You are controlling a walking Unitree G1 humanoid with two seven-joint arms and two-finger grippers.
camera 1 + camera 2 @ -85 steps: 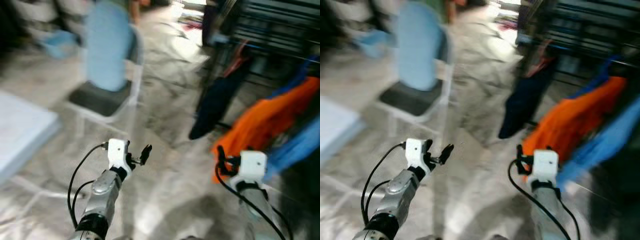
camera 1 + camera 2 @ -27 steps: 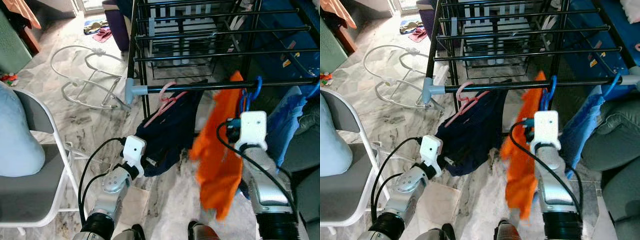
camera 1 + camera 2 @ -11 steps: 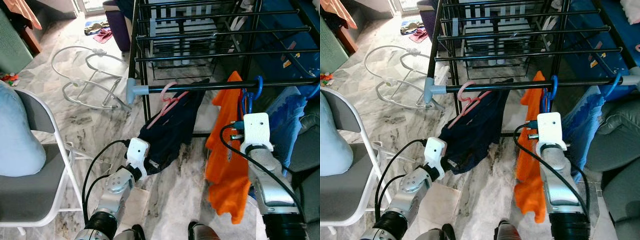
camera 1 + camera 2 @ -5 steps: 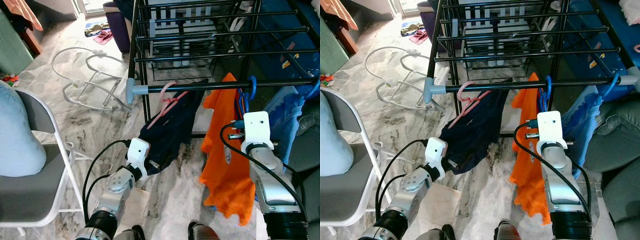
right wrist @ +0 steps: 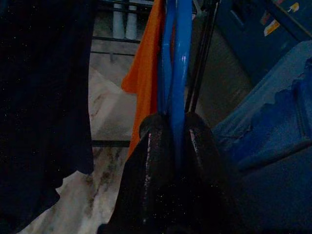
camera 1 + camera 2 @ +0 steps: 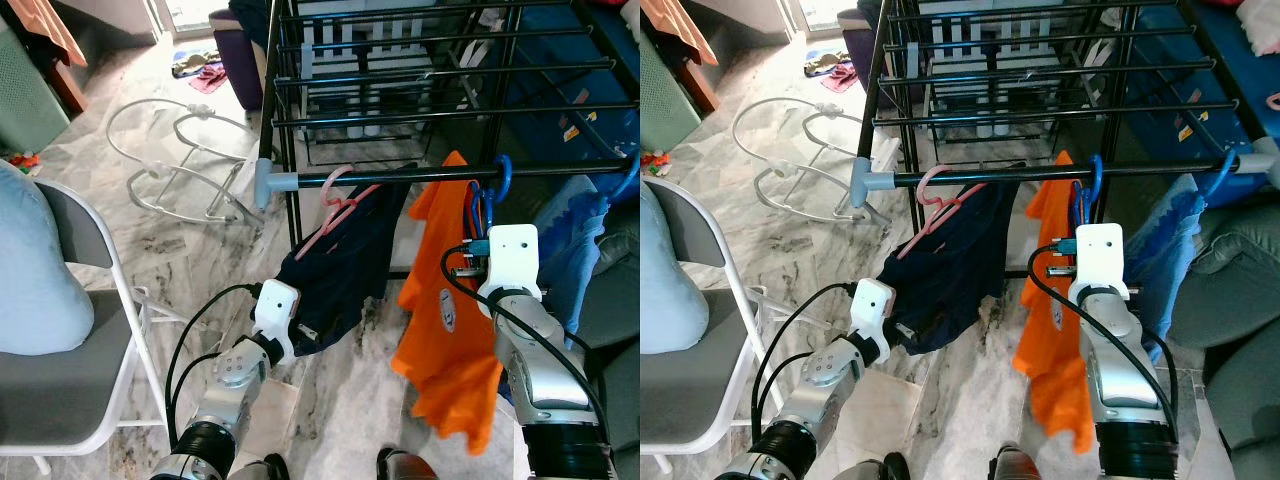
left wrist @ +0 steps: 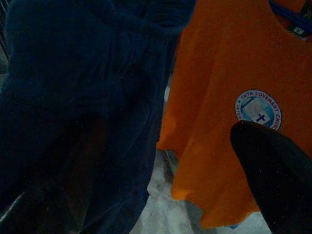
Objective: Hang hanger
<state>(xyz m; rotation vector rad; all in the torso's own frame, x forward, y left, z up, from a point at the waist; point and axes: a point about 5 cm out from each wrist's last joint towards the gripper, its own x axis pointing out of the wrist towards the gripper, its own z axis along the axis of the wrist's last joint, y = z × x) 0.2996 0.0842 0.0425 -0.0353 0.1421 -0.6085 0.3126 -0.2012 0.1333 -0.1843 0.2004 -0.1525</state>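
Observation:
A blue hanger (image 6: 503,172) carrying an orange T-shirt (image 6: 445,320) has its hook over the black front rail (image 6: 400,176) of a drying rack. My right gripper (image 5: 174,127) is just below that hook, shut on the hanger's blue neck. To the left on the same rail, a pink hanger (image 6: 340,200) holds a dark navy garment (image 6: 345,260). My left gripper (image 6: 300,335) is low beside the navy garment's hem, open and holding nothing. One of its black fingers (image 7: 273,165) stands in front of the orange shirt.
A white folding chair (image 6: 120,300) with a pale blue cushion stands at the left. A white wire frame (image 6: 175,160) lies on the marble floor behind it. A blue garment (image 6: 575,240) hangs at the rail's right end, over a grey sofa (image 6: 1230,300).
The orange shirt has swung, its hem now drifting left under the rail. The right gripper has closed on the blue hanger. The left arm has moved a short way.

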